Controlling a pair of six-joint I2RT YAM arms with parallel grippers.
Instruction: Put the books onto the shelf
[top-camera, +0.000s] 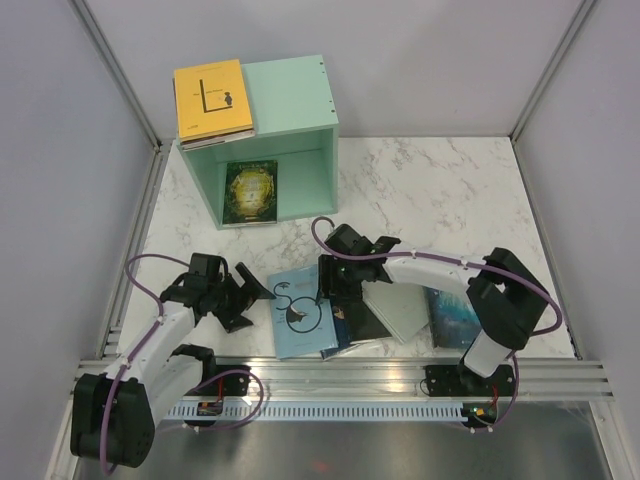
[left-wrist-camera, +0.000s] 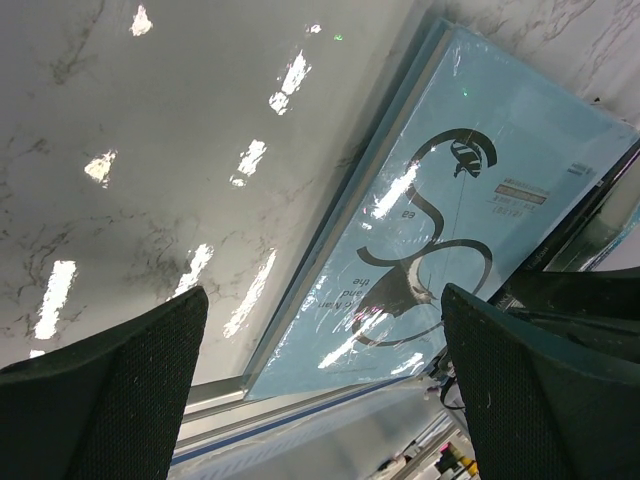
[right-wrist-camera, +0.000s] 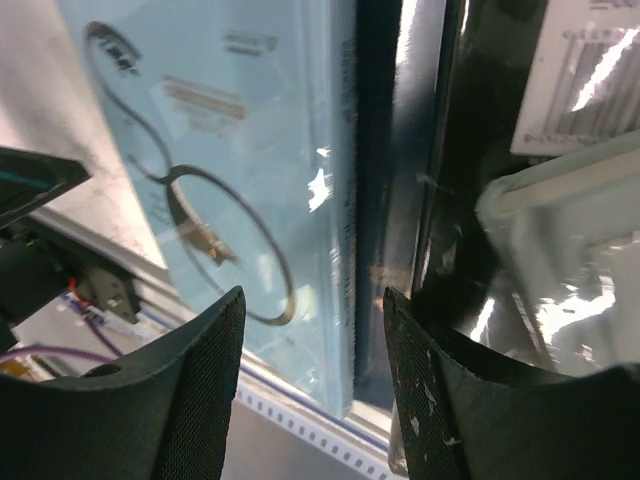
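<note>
The mint-green shelf (top-camera: 295, 105) stands at the back left, open side toward me. A yellow-orange book (top-camera: 212, 100) lies on its top and a dark book with gold art (top-camera: 250, 190) lies inside. Near the front edge a light-blue book (top-camera: 298, 318) (left-wrist-camera: 450, 230) (right-wrist-camera: 230, 150) overlaps a dark-blue one (right-wrist-camera: 375, 150); beside them lie a black book (top-camera: 365, 318) (right-wrist-camera: 470, 150), a pale mint book (top-camera: 402, 312) and a teal-blue book (top-camera: 455, 320). My left gripper (top-camera: 250, 290) (left-wrist-camera: 325, 400) is open just left of the light-blue book. My right gripper (top-camera: 335, 292) (right-wrist-camera: 312, 380) is open, straddling that book's right edge.
Grey walls enclose the marble table (top-camera: 440, 190) on three sides. An aluminium rail (top-camera: 340, 375) runs along the front edge, close under the books.
</note>
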